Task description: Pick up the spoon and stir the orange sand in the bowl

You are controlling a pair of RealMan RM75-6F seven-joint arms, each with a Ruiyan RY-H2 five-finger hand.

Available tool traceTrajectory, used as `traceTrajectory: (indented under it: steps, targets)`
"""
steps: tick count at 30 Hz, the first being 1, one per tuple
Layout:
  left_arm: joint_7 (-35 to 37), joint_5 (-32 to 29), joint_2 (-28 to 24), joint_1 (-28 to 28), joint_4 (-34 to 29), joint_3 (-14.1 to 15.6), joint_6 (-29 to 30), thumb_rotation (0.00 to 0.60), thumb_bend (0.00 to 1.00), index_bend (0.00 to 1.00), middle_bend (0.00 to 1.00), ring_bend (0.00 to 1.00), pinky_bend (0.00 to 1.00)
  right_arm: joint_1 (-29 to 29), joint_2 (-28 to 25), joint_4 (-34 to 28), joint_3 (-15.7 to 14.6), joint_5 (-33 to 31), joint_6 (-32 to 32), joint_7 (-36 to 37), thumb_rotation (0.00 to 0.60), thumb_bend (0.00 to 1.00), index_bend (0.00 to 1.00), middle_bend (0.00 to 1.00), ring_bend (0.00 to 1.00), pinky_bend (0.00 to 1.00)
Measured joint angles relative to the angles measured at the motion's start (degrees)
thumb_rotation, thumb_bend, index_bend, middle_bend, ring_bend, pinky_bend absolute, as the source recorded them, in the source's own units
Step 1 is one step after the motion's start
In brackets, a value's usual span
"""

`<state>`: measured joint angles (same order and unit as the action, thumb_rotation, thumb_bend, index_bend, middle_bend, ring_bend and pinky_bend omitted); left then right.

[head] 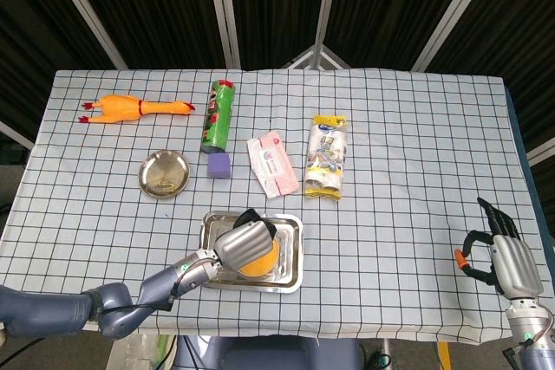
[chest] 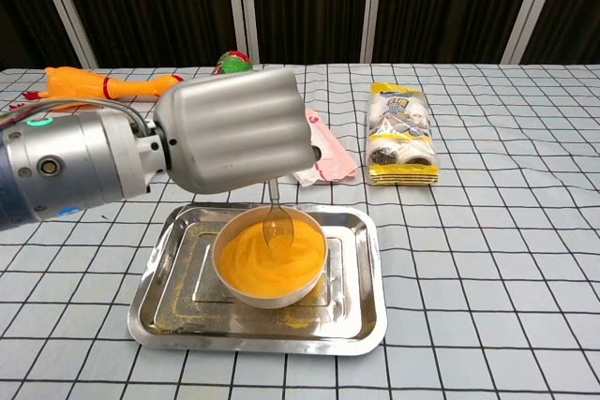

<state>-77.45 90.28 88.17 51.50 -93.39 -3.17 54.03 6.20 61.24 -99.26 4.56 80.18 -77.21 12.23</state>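
The left hand [chest: 230, 128] is closed around the spoon [chest: 278, 222] and holds it near upright over the bowl [chest: 269, 286]. The handle top is hidden inside the fist. The spoon's scoop sits in the sand [chest: 258, 259], toward the far side of the bowl. The bowl stands in a steel tray [chest: 356, 316] near the front edge of the table.

Handling, as judged:
- Spoon: clear, probably plastic, light, thin and smooth. It may twist in the grip; hold high on the handle, firmly.
- Sand: loose and dry. It gives little resistance but spills if the scoop travels fast or rides the rim. Grains already lie on the tray floor.
- Bowl: light and unfixed. A push against its wall may slide it across the tray.

The right hand [head: 503, 262] hangs off the right front corner of the table. It holds nothing that shows; its fingers are spread open.

Surface: a white cloth with a black grid covers the table [head: 416, 145]. Left to right on it lie a rubber chicken [head: 134, 108], a small steel dish [head: 164, 173], a green can [head: 219, 114], a purple block [head: 218, 165], a pink packet [head: 272, 163] and a yellow-ended pack [head: 327, 156].

Room: dark curtains with pale rails stand behind the table.
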Motion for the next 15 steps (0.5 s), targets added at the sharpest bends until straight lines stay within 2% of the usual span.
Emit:
traceTrajectory:
  steps: [6,15]
  targets:
    - [-0.4,-0.3,-1.6,0.1,-0.6,-0.7,-0.1,0.6,0.79,0.8,1.0,1.0,1.0,0.0,0.0,-0.1,0.0,-0.1,0.0,-0.2,0.6,0.43,0.0,0.0,0.0,0.0]
    - [-1.1,1.9,-0.7,0.8,0.1,1.0,-1.8,0.6,0.79,0.8,1.0,1.0,1.0,0.1,-0.1,-0.1,0.0,-0.3,0.3,-0.2,0.6,0.43,0.0,0.0,0.0,0.0]
